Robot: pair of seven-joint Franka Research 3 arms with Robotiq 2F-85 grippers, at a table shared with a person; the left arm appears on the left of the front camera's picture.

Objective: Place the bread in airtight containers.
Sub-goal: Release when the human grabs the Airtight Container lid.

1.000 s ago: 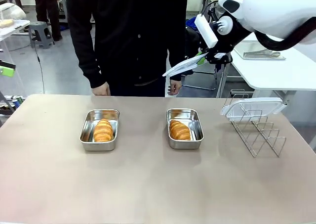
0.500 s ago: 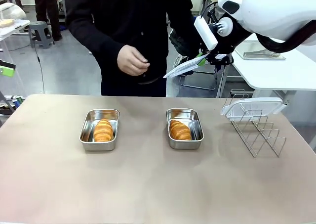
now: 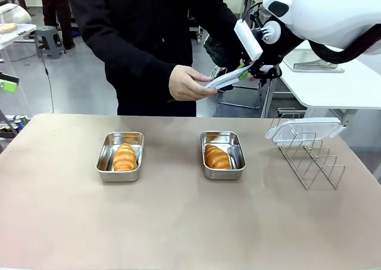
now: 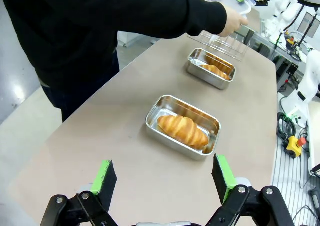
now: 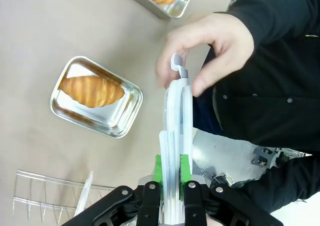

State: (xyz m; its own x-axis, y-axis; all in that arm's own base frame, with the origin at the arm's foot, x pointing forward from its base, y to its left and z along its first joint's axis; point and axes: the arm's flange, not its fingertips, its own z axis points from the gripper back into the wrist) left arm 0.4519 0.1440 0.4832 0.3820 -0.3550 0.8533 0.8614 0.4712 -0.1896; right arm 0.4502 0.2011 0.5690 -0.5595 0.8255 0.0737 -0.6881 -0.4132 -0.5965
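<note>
Front view, right gripper (image 3: 247,72): held high, pads clamped on one end of a clear lid (image 3: 225,78).
Front view, person's hand (image 3: 187,83): seen gripping the lid's other end, out beyond the fingertips.
Front view, bread: well below that gripper, the first croissant (image 3: 216,157) lies in the first tub (image 3: 237,163). Farther off, the second croissant (image 3: 124,157) lies in the second tub (image 3: 102,160).
Left wrist view, left gripper (image 4: 163,177): jaws spread wide, nothing held. The second tub is seen just ahead of the fingertips.
Right wrist view, lid: pinched edge-on between the green pads, its tip taken by the hand.

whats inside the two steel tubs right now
One croissant lies in the left tub, another croissant in the right tub; both tubs are open on top. The floor under each croissant is covered, so anything beneath cannot be seen.
</note>
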